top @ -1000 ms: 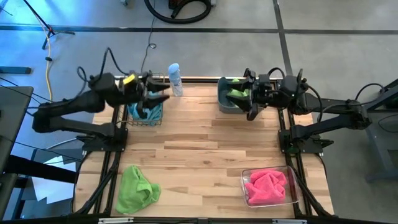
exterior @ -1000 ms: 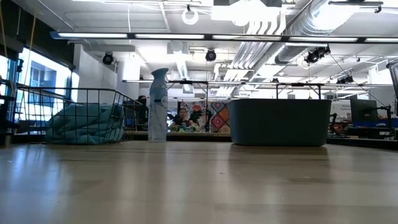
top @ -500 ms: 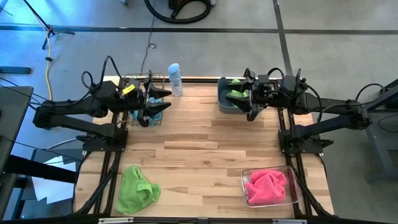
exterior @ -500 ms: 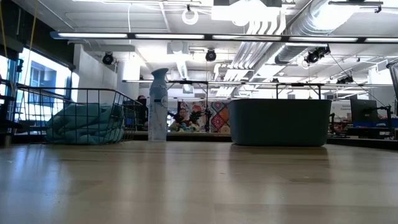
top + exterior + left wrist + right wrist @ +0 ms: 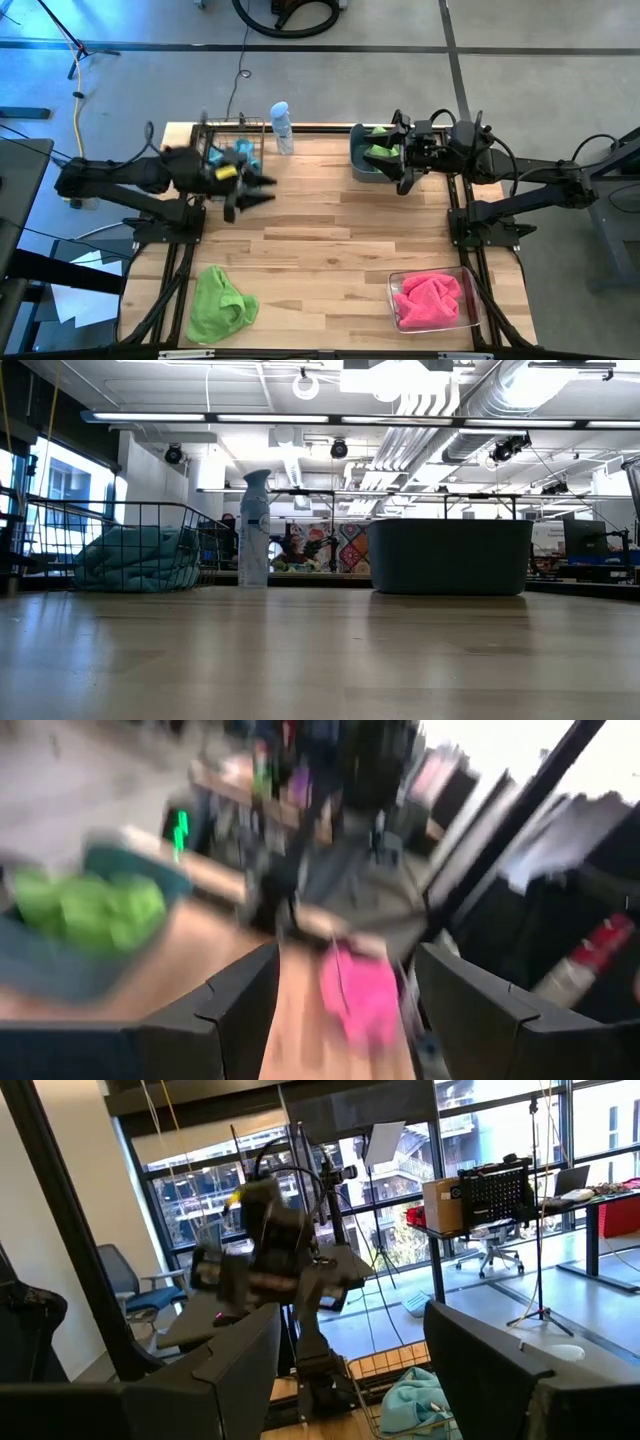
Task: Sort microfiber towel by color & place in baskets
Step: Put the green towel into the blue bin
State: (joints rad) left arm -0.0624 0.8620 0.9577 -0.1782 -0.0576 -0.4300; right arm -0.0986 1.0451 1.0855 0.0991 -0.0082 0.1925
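Observation:
A light blue towel (image 5: 241, 156) lies in the black wire basket (image 5: 214, 150) at the far left; both also show in the low view, the towel (image 5: 135, 558) inside the basket (image 5: 190, 520). A lime green towel (image 5: 381, 152) lies in the slate-blue tub (image 5: 360, 165) at the far right. Another green towel (image 5: 221, 303) lies on the table at the near left. Pink towels (image 5: 430, 298) fill the clear bin (image 5: 466, 275) at the near right. My left gripper (image 5: 256, 190) is open and empty, just near of the wire basket. My right gripper (image 5: 399, 155) is open and empty over the tub's right side.
A pale blue spray bottle (image 5: 281, 127) stands at the far edge between the wire basket and the tub, and shows in the low view (image 5: 254, 528). The middle of the wooden table (image 5: 330, 235) is bare. The black frame rails run along the left and right edges.
My left gripper has drawn away from above the wire basket toward the table's near edge, open and empty. The blue towel stays in the basket. My right arm has kept still.

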